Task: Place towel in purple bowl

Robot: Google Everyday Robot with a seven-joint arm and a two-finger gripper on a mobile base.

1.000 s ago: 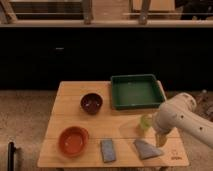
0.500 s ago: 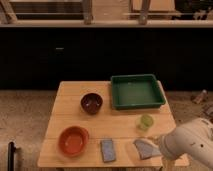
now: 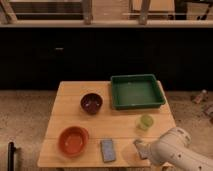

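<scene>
- The wooden counter (image 3: 120, 119) carries all the things, in front of a dark cabinet wall.
- The purple bowl (image 3: 92, 103) sits upright near the middle of the counter, towards the left, and its inside looks dark.
- The towel (image 3: 139, 148) lies flat near the front edge of the counter, right of centre. Only its left part shows, as the white arm (image 3: 176, 149) covers the rest.
- The towel is well apart from the purple bowl, on the counter and not in any bowl.
- The claw (image 3: 149, 153) is at the lower right, low over the towel at the front of the counter. I cannot tell whether it is apart, together or clamped on the cloth, since the arm's white housing hides it.
- A narrow rectangular grey-blue pad (image 3: 107, 150) lies flat to the left of the towel, apart from it.
- An orange-red bowl (image 3: 74, 141) stands at the front left, just beside the pad.
- A green square tray (image 3: 137, 77) sits at the back right of the counter.
- A small pale green cup (image 3: 145, 122) stands between the tray and the towel.
</scene>
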